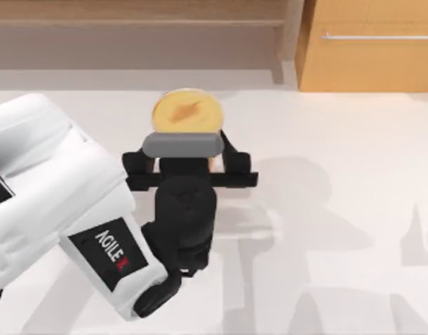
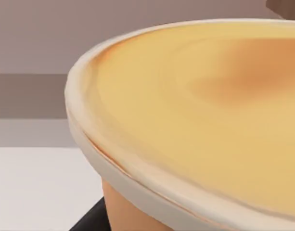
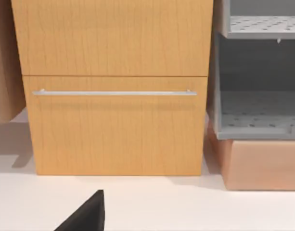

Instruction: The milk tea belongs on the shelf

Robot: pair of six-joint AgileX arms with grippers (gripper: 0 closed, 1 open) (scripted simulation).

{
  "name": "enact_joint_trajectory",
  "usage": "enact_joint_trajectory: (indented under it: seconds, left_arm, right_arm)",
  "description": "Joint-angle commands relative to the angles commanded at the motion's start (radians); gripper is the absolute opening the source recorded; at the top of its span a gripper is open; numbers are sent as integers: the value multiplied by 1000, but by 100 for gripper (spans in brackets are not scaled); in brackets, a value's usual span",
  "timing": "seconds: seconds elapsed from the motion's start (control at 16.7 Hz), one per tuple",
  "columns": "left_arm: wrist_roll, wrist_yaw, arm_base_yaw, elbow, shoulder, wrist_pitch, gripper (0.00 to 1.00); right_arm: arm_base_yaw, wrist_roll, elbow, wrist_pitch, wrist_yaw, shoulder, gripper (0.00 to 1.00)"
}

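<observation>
— Start at the jaws. What do the left ones hold?

— The left gripper sits at the middle of the surface in the top view, with its black fingers spread to either side of the milk tea. The jaws look clamped on the cup below its lid, though the grey block on top of the gripper hides the contact itself, so I say "clamped" with some caution.

— And the cup?

— It stands upright, with its round yellow lid and darker orange mark facing the overhead camera. In the left wrist view the lid is very close, its pale rim over the orange-brown side of the cup, and a bit of a dark finger shows beside the cup's wall.

— Where is it in relation to the shelf?

— The shelf runs along the far edge of the surface, on the left and centre of the top view. The milk tea is just in front of it, near but not on it.

— Anything else around?

— An orange-wood cabinet with a silver bar handle stands at the far right. The right wrist view faces that cabinet, with a grey rack beside it and a dark tip of the right gripper; I cannot tell how its jaws stand.
</observation>
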Motion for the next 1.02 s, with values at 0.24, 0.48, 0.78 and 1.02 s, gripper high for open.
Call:
enact_joint_trajectory:
  seconds: [0.24,0.48,0.78,1.02]
  left_arm:
    - [0,0,0,0,0,0,2]
    - [0,0,0,0,0,0,0]
    - [1,0,-2,-1,-1,0,0]
    - [2,0,-2,-2,-22,-20,0]
  right_arm:
    - [0,0,0,0,0,0,100]
    - [0,0,0,0,0,0,100]
    - [0,0,0,0,0,0,100]
    - [0,0,0,0,0,0,100]
